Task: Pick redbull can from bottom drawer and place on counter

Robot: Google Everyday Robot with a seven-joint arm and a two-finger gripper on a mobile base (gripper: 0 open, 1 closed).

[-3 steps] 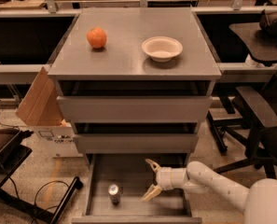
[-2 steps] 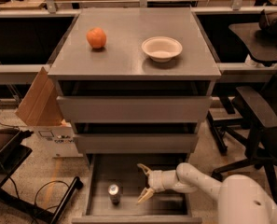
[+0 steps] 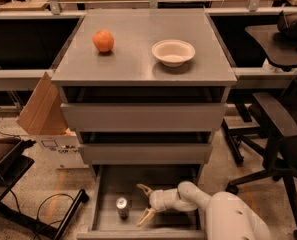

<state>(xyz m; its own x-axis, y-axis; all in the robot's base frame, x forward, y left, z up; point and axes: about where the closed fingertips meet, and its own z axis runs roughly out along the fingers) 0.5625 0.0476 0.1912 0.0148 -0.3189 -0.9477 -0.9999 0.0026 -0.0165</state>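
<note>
The gripper (image 3: pixel 144 203) is down low, inside the open bottom drawer (image 3: pixel 138 178). Its two fingers (image 3: pixel 145 188) are spread wide apart, like an open mouth. There is nothing between them and they hold nothing. The tips point to the left, toward the redbull can (image 3: pixel 122 207).

The redbull can is in the bottom drawer too, on the left part of the drawer floor. It is just beside the gripper, on the side where the fingers open. There is a little gap between the can and the finger tips.

The can stands up straight. Its long side goes up and down, and its shiny round top faces up.

Up on the counter (image 3: pixel 138 66) sit an orange (image 3: pixel 103 40) and a white bowl (image 3: pixel 173 52).
</note>
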